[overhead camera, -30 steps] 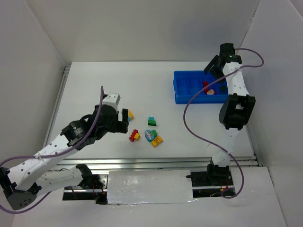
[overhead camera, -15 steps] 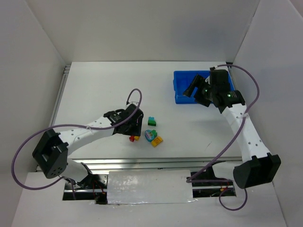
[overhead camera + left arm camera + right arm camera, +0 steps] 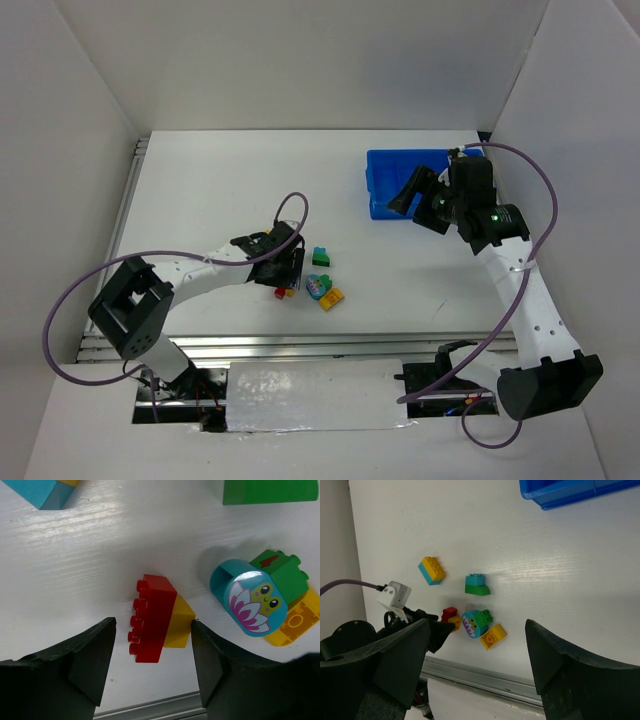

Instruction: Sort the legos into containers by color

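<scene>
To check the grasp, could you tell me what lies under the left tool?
A red-and-yellow brick, between the left tool's open fingers. From above, the tool covers most of it.

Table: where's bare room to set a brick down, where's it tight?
Bare: far-left table, from the back edge to the left arm; also the strip between the green brick and the tray. Tight: near the left gripper, open around the red-yellow brick, with the frog piece and yellow brick beside.
</scene>
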You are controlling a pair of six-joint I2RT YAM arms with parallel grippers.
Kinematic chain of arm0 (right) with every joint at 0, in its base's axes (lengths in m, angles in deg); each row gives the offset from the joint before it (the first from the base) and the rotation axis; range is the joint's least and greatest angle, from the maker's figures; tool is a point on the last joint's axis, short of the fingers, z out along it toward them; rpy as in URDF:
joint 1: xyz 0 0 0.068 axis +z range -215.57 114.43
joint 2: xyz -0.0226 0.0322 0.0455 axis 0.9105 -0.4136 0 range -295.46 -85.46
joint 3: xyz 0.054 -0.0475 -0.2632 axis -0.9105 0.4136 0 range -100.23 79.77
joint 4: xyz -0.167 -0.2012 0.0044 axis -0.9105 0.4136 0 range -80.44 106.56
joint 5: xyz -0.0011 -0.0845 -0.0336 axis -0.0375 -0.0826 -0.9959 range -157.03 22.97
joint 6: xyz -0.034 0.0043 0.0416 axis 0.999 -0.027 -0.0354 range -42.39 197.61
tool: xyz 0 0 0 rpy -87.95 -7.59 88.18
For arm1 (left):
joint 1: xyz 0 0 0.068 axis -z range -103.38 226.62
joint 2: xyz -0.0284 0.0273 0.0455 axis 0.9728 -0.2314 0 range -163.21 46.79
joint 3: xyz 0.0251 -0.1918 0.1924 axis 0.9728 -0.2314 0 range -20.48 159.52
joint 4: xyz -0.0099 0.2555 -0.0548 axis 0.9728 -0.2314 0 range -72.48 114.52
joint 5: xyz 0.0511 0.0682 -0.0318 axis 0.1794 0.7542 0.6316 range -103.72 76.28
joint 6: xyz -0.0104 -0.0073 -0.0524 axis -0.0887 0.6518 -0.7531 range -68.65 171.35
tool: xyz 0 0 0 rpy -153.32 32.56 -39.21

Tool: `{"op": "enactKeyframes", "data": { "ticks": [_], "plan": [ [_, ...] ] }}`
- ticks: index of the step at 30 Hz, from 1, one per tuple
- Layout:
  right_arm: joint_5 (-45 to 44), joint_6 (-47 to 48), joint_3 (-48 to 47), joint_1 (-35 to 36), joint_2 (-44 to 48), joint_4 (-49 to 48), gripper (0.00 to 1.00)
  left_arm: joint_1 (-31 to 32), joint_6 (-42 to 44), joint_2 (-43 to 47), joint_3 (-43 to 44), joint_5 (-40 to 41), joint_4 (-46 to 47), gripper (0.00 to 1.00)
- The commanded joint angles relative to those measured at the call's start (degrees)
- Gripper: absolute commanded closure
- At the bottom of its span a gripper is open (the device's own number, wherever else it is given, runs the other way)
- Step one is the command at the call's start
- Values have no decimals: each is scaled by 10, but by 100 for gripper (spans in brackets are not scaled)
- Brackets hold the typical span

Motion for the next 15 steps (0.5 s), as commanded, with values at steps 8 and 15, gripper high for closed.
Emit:
{"op": "enactKeyframes", "data": {
  "ticks": [8,15],
  "plan": [
    [20,10,-12,5,16,7,16,-5,6,-35,-26,-25,28,48],
    [18,12,-9,5,22,8,16,-5,5,-21,-30,-15,22,72]
  ]
}}
